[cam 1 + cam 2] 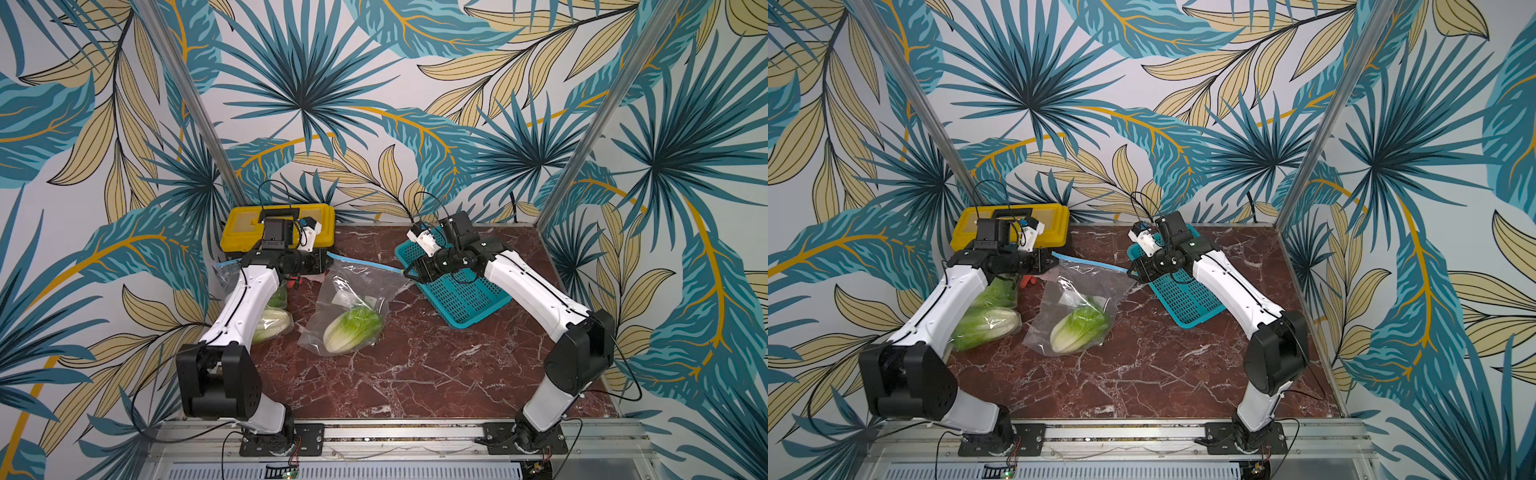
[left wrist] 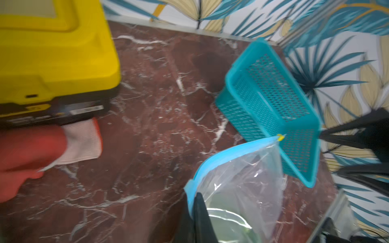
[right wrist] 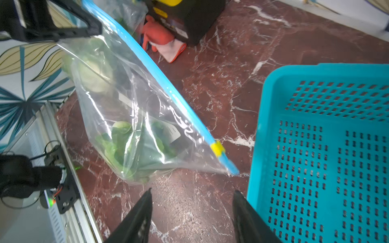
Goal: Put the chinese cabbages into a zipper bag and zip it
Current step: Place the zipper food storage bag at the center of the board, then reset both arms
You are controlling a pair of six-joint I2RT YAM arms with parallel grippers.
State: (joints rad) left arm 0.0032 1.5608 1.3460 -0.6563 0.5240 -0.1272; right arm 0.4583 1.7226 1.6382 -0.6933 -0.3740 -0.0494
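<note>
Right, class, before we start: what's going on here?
Two robot arms are bagging chinese cabbages. The cabbages lie inside two clear zipper bags on the marble table. The right gripper is open, just off the yellow slider at the strip's end. The left gripper is at the opposite end; its grip is unclear.

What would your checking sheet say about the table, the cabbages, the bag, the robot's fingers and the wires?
Surface: red-brown marble tabletop, no spills seen.
Job's things: clear plastic zipper bag with blue strip; one white-and-green chinese cabbage shows through it, two more through another bag; yellow slider at the strip's end.
Clutter: yellow-lidded toolbox, teal perforated plastic basket, red glove with white cuff.
Grippers: left gripper fingers at the strip, grip unclear; right gripper open, empty.
Cables: black cables loop over both wrists.
Surroundings: leaf-patterned walls.
</note>
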